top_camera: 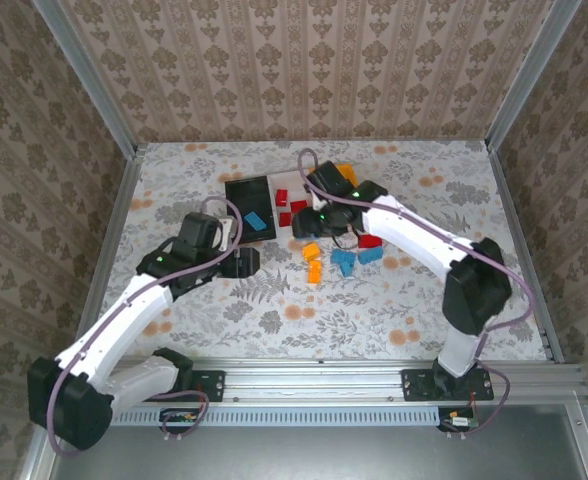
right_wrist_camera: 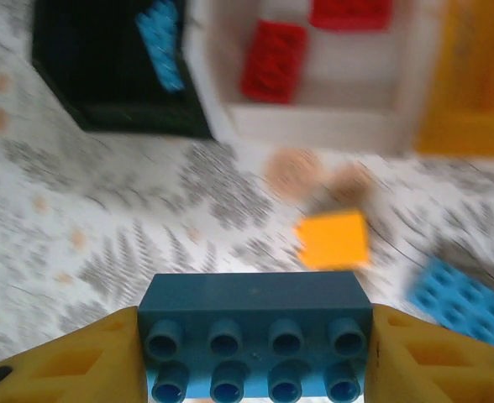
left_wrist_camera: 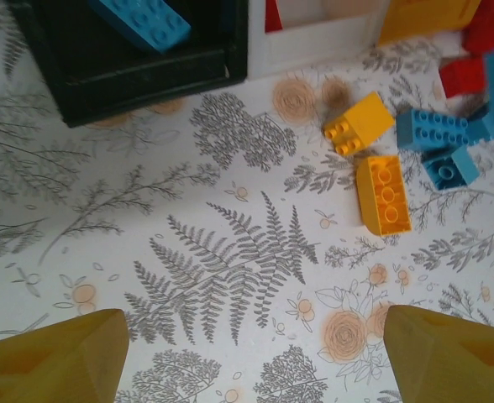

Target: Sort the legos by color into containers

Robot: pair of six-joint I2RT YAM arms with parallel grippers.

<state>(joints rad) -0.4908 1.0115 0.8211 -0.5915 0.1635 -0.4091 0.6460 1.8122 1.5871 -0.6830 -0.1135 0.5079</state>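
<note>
My right gripper (right_wrist_camera: 255, 340) is shut on a blue lego (right_wrist_camera: 255, 323), held by its short ends a little above the table. Ahead of it stand the black bin (right_wrist_camera: 104, 92) holding a blue lego (right_wrist_camera: 163, 42), the white bin (right_wrist_camera: 314, 130) holding three red legos (right_wrist_camera: 272, 59), and the orange bin (right_wrist_camera: 474, 84). My left gripper (left_wrist_camera: 255, 353) hangs open over bare tablecloth, its fingers (left_wrist_camera: 54, 357) wide apart. Loose orange legos (left_wrist_camera: 383, 193), blue legos (left_wrist_camera: 432, 128) and red legos (left_wrist_camera: 464, 75) lie to its upper right.
In the top view the three bins sit in a row at mid-table, black bin (top_camera: 236, 190) leftmost, orange bin (top_camera: 346, 175) rightmost. Loose legos (top_camera: 344, 260) lie in front of them. Papered walls enclose the table (top_camera: 424, 300) on three sides.
</note>
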